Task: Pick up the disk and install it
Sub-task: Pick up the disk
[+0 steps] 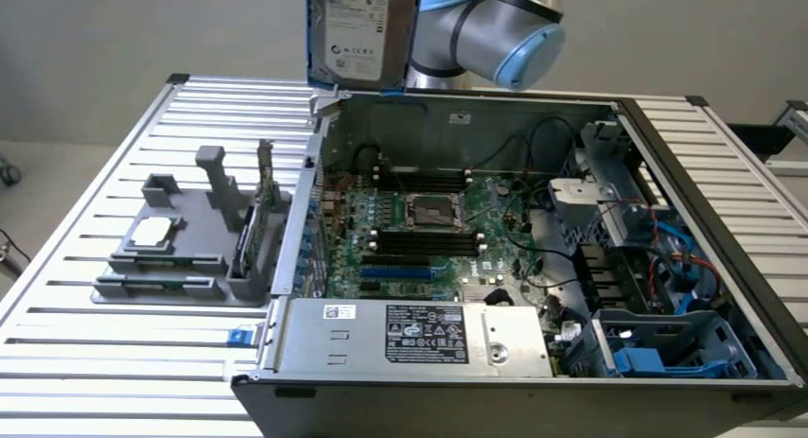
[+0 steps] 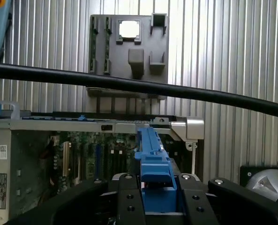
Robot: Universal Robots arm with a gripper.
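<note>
1. at the exterior view's left, a grey holder (image 1: 177,258) sits on the slatted desk (image 1: 76,343), and a small silver chip (image 1: 151,232) lies in it.
2. just right of the holder stands the open case (image 1: 505,400), its side wall close beside the holder.
3. above the case's far corner the disk (image 1: 360,31) hangs upright in the air, label toward the camera and blue carrier along its edge. it is clear of both desk and case.
4. the arm (image 1: 499,31) is just right of the disk, at the top of the exterior view.
5. in the wrist view the pincer (image 2: 157,192) is closed on the disk (image 2: 150,154) — black fingers (image 2: 128,197) press the blue carrier from both sides, and the disk is seen edge-on.
6. inside the case the board (image 1: 423,230) lies in the middle, and a grey power box (image 1: 411,334) runs along the near edge.
7. a blue bay (image 1: 657,358) sits in the near corner at the exterior view's right.
8. in the wrist view a black cable (image 2: 129,84) crosses in front of the holder — the case lies below it.
</note>
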